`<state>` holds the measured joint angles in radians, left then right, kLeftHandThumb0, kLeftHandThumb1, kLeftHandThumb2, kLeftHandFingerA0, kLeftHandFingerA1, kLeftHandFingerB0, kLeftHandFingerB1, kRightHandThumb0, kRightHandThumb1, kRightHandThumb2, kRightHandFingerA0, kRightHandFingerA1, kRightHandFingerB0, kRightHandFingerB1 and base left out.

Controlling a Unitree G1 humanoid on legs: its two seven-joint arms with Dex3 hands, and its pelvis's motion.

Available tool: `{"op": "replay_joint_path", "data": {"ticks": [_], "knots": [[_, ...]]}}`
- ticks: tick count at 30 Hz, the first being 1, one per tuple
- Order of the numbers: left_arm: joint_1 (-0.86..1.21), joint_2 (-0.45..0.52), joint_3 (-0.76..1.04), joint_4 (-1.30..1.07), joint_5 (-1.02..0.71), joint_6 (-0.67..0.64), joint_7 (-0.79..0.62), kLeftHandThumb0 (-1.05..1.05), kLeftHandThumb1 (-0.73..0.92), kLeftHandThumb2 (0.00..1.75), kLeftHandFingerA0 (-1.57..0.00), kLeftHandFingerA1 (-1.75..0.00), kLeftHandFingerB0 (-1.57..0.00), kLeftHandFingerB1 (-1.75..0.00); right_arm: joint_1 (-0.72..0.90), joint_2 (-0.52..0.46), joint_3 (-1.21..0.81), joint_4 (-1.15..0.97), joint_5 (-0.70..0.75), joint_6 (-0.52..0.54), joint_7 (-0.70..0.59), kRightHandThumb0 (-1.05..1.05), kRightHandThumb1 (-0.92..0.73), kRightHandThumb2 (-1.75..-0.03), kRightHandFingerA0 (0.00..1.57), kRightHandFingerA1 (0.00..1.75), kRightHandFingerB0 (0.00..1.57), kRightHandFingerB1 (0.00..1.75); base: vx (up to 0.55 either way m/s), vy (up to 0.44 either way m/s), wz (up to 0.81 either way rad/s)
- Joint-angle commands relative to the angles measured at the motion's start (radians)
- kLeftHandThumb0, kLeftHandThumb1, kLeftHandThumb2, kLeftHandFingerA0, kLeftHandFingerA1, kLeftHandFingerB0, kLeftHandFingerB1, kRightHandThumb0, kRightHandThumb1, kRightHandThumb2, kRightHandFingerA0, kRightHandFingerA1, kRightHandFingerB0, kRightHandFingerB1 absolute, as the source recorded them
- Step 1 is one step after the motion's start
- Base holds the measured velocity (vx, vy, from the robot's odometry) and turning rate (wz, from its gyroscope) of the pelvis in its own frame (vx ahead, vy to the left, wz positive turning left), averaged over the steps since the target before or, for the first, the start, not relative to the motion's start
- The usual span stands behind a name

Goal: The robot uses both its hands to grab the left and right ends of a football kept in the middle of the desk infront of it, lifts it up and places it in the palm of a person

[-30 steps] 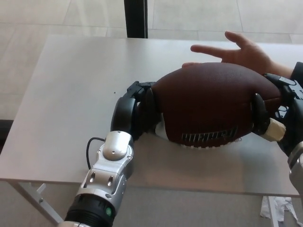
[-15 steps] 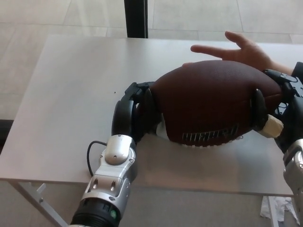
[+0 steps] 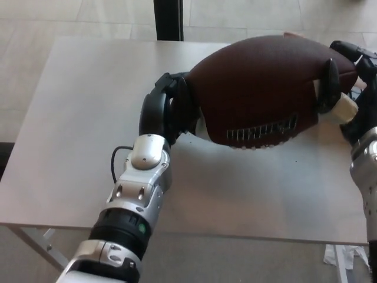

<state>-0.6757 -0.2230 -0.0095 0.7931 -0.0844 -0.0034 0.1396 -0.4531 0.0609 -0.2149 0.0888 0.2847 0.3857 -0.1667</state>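
At the lower left of the frame the left arm [image 3: 132, 206] is seen, with its silver forearm and black wrist ring, and it rises toward the middle of the picture. A thin black cable is looped beside the wrist. The left hand [image 3: 168, 109] is bent at the wrist and is turned to the right, and its thick black fingers are closed against the left end of the football [image 3: 265, 88]. The football is dark brown, with white lettering and white laces along its lower side. It is held in the upper middle and upper right of the frame, tilted so that its right end is higher than its left end. It appears to be lifted above the grey desk [image 3: 76, 118]. At the right edge the right hand [image 3: 344, 88] is placed around the right end of the football: one black finger with a pale block at its base is pressed across the front of the ball, and other fingers are curled over its tip. The right forearm comes up from the lower right corner.
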Motion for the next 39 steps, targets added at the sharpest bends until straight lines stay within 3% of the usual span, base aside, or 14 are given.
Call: {"op": "replay_joint_path", "data": {"ticks": [1,3,8,11,18,21,26,28,30,33,34,35,36,39], "knots": [[-0.424,-0.058,-0.084,0.159,0.062,0.218,-0.117,-0.44,0.73,0.71,-0.61,-1.63,-0.64,-1.46,-0.303,0.036,-0.027,0.027,0.152,0.125,0.042,-0.13,-0.53,-1.25,1.04,1.75,0.91,1.54,0.0,0.0,0.0],[-0.458,-0.039,-0.106,0.207,0.096,0.227,-0.116,-0.42,0.71,0.64,-0.59,-1.36,-0.65,-1.19,-0.32,0.039,-0.033,0.027,0.143,0.13,0.031,-0.1,-0.51,-1.27,1.01,1.75,0.89,1.55,0.0,0.0,0.0],[-0.532,-0.012,-0.097,0.26,0.075,0.288,-0.166,-0.45,0.74,0.68,-0.74,-1.3,-0.68,-1.03,-0.365,0.033,-0.048,0.066,0.103,0.135,0.004,-0.08,-0.47,-1.33,1.0,1.75,0.88,1.51,0.0,0.0,0.0],[-0.582,0.004,-0.135,0.281,0.11,0.388,-0.164,-0.54,0.83,0.65,-0.57,-0.99,-0.55,-0.65,-0.397,0.03,-0.074,0.119,0.103,0.132,-0.002,-0.06,-0.49,-1.31,0.99,1.75,0.87,1.46,0.0,0.0,0.0],[-0.636,0.042,-0.259,0.391,0.209,0.275,-0.254,-0.53,0.76,0.65,-0.65,-1.42,-0.58,-0.79,-0.466,0.03,-0.137,0.233,0.085,0.094,-0.062,-0.06,-0.51,-1.3,0.94,1.75,0.83,1.41,0.0,0.0,0.0],[-0.656,0.051,-0.334,0.413,0.258,0.276,-0.274,-0.53,0.78,0.62,-0.57,-1.08,-0.53,-0.54,-0.489,0.028,-0.148,0.278,0.069,0.086,-0.076,-0.07,-0.5,-1.22,0.92,1.75,0.78,1.5,0.0,0.0,0.0],[-0.67,0.025,-0.249,0.462,0.157,0.299,-0.175,-0.44,0.78,0.64,-0.49,-1.33,-0.49,-0.86,-0.531,0.021,-0.192,0.364,0.075,0.085,-0.104,-0.05,-0.48,-1.21,0.92,1.75,0.82,1.42,0.0,0.0,0.0],[-0.679,0.038,-0.369,0.487,0.272,0.279,-0.22,-0.38,0.8,0.64,-0.37,-1.1,-0.38,-0.71,-0.543,0.019,-0.204,0.399,0.075,0.08,-0.101,-0.1,-0.63,-0.99,0.89,1.75,0.78,1.37,0.0,0.0,0.0],[-0.683,0.058,-0.644,0.514,0.52,0.2,-0.266,-0.38,0.67,0.6,-0.44,-1.3,-0.43,-0.91,-0.552,0.013,-0.206,0.431,0.063,0.079,-0.102,-0.1,-0.63,-1.03,0.89,1.75,0.76,1.37,0.0,0.0,0.0],[-0.69,0.034,-0.63,0.522,0.469,0.282,-0.273,-0.3,0.61,0.6,-0.48,-1.25,-0.42,-0.67,-0.551,0.004,-0.224,0.482,0.055,0.066,-0.118,-0.1,-0.63,-1.08,0.9,1.75,0.76,1.44,0.0,0.0,0.0],[-0.691,0.037,-0.663,0.525,0.488,0.283,-0.292,-0.37,0.51,0.83,-0.51,-0.96,-0.31,-0.61,-0.548,0.007,-0.225,0.489,0.051,0.059,-0.121,-0.1,-0.65,-1.09,0.93,1.75,0.79,1.45,0.0,0.0,0.0],[-0.693,0.037,-0.709,0.531,0.518,0.283,-0.319,-0.37,0.51,0.83,-0.51,-0.96,-0.31,-0.61,-0.544,0.007,-0.227,0.501,0.047,0.05,-0.123,-0.1,-0.65,-1.09,0.93,1.75,0.79,1.45,0.0,0.0,0.0],[-0.671,0.016,-0.645,0.521,0.445,0.349,-0.279,-0.24,0.72,0.58,-0.39,-1.24,-0.23,-0.37,-0.522,-0.008,-0.234,0.527,0.033,0.044,-0.138,-0.06,-0.56,-1.15,0.88,1.75,0.75,1.45,0.0,0.0,0.0],[-0.648,0.002,-0.683,0.522,0.451,0.39,-0.286,-0.3,0.77,0.58,-0.41,-1.43,-0.18,-0.32,-0.496,-0.019,-0.253,0.568,0.022,0.036,-0.174,-0.18,-0.73,-0.87,0.9,1.75,0.73,1.4,0.0,0.0,0.0]]}}
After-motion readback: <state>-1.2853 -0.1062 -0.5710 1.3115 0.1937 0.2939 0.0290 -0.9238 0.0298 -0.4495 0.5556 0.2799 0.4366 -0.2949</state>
